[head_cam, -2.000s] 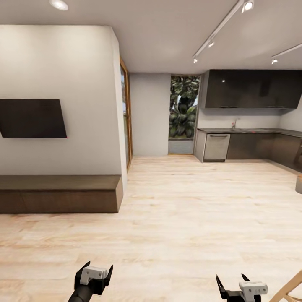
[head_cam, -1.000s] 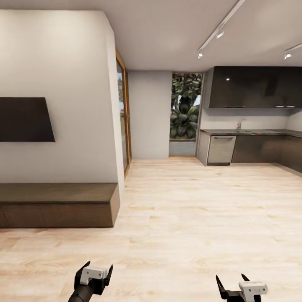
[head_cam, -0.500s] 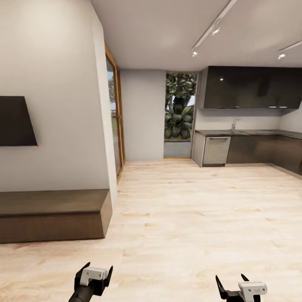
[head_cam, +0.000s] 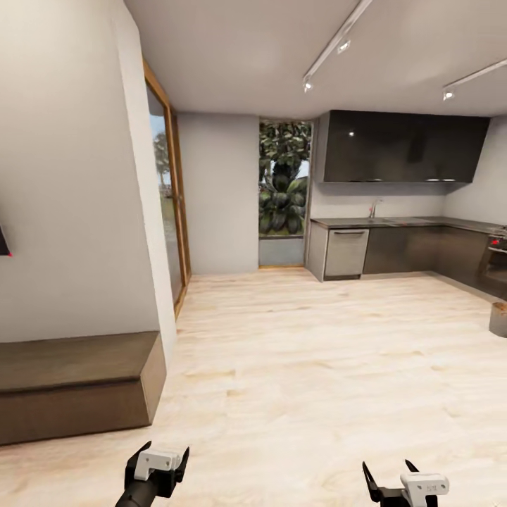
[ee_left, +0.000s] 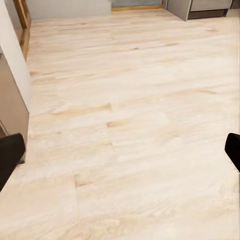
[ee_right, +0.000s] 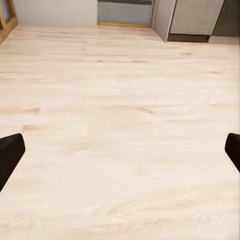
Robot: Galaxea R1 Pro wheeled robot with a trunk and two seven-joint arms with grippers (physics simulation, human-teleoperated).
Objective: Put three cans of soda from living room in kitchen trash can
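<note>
Kitchen ahead; left gripper, right gripper spread, empty.

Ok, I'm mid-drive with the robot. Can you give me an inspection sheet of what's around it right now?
Surface: pale wood floor, bare ahead of both arms.
Job's things: small pale bucket with a brown top, on the floor at the right edge and cut off by the frame; probably the trash can.
Clutter: nothing seen.
Grippers: left gripper and right gripper are both low, open, with nothing between the fingers.
Cables: nothing seen.
Surroundings: low wooden bench against the white wall on the left, wood-framed glass door, window with plants, dark kitchen cabinets ahead on the right.
</note>
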